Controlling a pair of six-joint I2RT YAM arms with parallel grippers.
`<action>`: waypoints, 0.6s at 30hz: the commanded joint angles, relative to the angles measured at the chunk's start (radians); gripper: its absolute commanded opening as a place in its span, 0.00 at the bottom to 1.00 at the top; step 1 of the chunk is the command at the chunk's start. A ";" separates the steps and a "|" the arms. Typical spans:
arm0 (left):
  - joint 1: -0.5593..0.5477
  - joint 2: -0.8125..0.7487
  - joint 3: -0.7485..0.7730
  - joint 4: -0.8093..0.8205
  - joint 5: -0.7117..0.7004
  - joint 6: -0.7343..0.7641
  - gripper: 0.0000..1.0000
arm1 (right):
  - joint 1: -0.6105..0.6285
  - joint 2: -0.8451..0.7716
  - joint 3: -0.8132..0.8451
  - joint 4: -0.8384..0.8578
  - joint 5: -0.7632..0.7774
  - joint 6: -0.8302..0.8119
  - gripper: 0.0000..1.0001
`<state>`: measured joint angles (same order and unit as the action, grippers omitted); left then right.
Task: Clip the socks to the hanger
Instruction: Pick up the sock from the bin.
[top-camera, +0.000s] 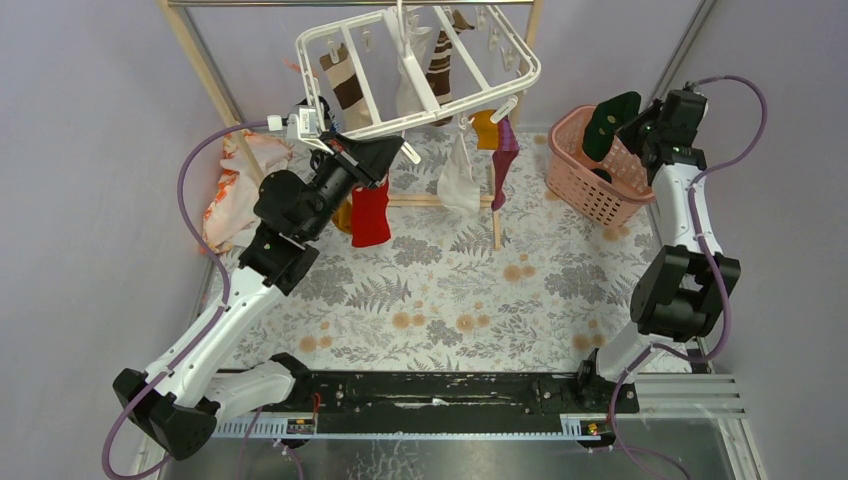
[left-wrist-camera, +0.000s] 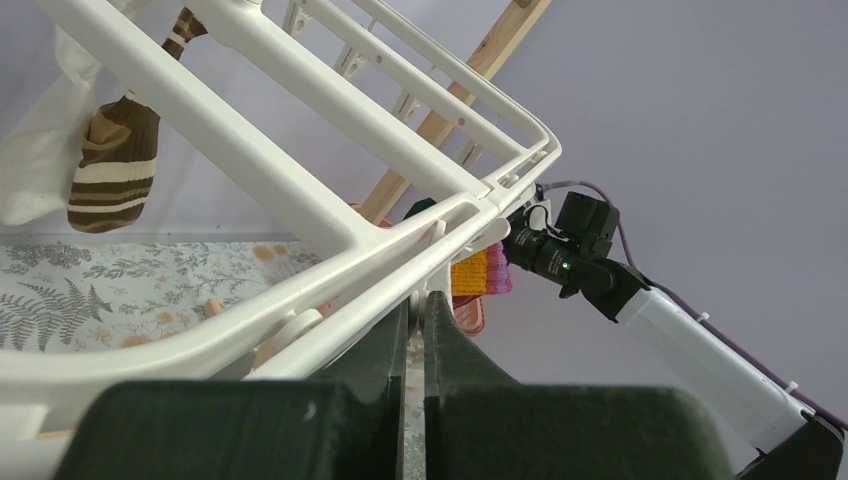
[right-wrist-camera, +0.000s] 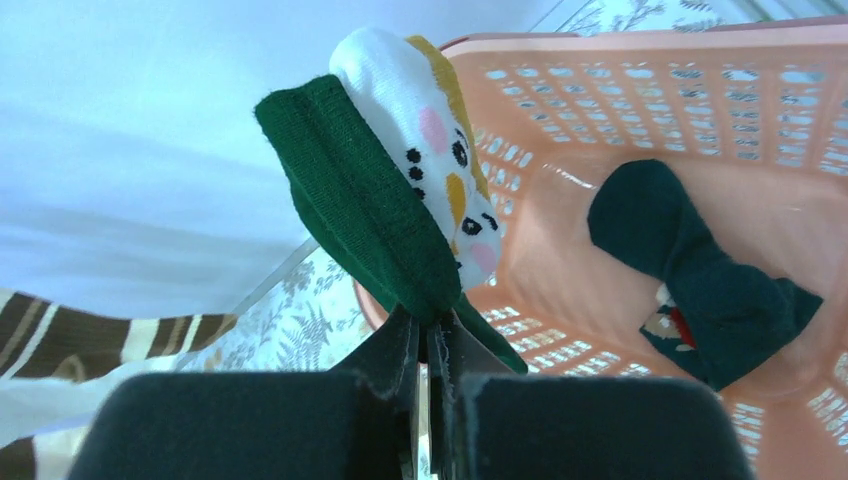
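The white hanger (top-camera: 420, 75) hangs tilted at the back, carrying brown-striped (top-camera: 345, 88), white (top-camera: 458, 182), orange (top-camera: 485, 128), purple (top-camera: 505, 160) and red (top-camera: 370, 212) socks. My left gripper (top-camera: 398, 150) is at the hanger's front bar. In the left wrist view it (left-wrist-camera: 420, 300) is shut, with a small white clip part (left-wrist-camera: 440, 268) pinched at its tips under the hanger's bars (left-wrist-camera: 300, 190). My right gripper (top-camera: 628, 128) is raised over the pink basket. In the right wrist view it (right-wrist-camera: 430, 325) is shut on a dark green sock (right-wrist-camera: 365, 205) with a white face pattern.
The pink lattice basket (top-camera: 585, 185) stands at the back right, and another dark green sock (right-wrist-camera: 700, 290) lies inside it. An orange-and-white cloth (top-camera: 235, 185) lies at the back left beside the wooden rack's post (top-camera: 205, 70). A floral mat (top-camera: 450, 290) covers the table.
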<state>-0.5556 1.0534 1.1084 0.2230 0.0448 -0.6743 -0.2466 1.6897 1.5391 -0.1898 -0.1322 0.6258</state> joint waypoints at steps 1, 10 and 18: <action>-0.002 -0.016 -0.010 -0.008 0.031 0.013 0.00 | 0.006 -0.101 0.013 0.031 -0.135 0.015 0.00; -0.003 -0.012 -0.015 0.007 0.047 -0.005 0.00 | 0.088 -0.421 -0.226 0.065 -0.239 0.036 0.00; -0.003 -0.013 -0.031 0.021 0.069 -0.028 0.00 | 0.175 -0.673 -0.511 -0.017 -0.215 0.023 0.00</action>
<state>-0.5556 1.0531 1.1000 0.2295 0.0582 -0.6830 -0.1009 1.0889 1.1275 -0.1612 -0.3355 0.6521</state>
